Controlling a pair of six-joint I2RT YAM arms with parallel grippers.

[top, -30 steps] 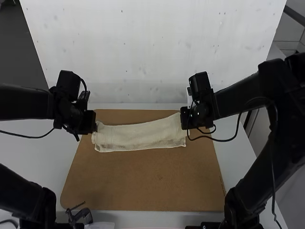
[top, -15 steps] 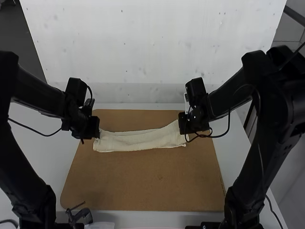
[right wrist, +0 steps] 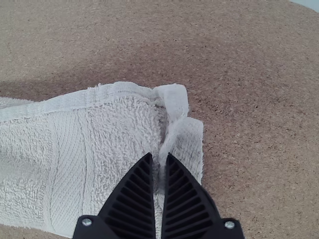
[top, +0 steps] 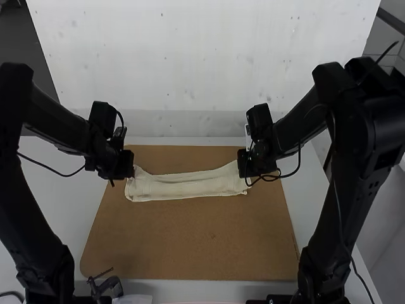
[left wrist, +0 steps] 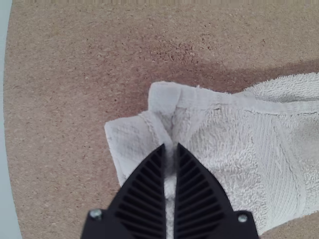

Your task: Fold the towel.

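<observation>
The off-white towel [top: 190,185] lies as a long folded strip across the far part of the brown board. My left gripper [top: 131,172] is at its left end, my right gripper [top: 243,174] at its right end. In the left wrist view, the left gripper [left wrist: 171,147] is shut on a pinched ridge near the towel's end [left wrist: 224,144], with a corner flap sticking out beside it. In the right wrist view, the right gripper [right wrist: 160,155] is likewise shut on a raised fold of the towel [right wrist: 119,134] near its other end.
The brown board [top: 190,247] rests on a white table [top: 316,215]. A small black device [top: 109,286] stands at the near left edge of the board. A white panel [top: 202,63] rises behind the table.
The left gripper has moved slightly rightward and nearer, and the towel's left end has shifted a little with it. The right gripper has moved slightly, and both arms' upper links have swung inward.
</observation>
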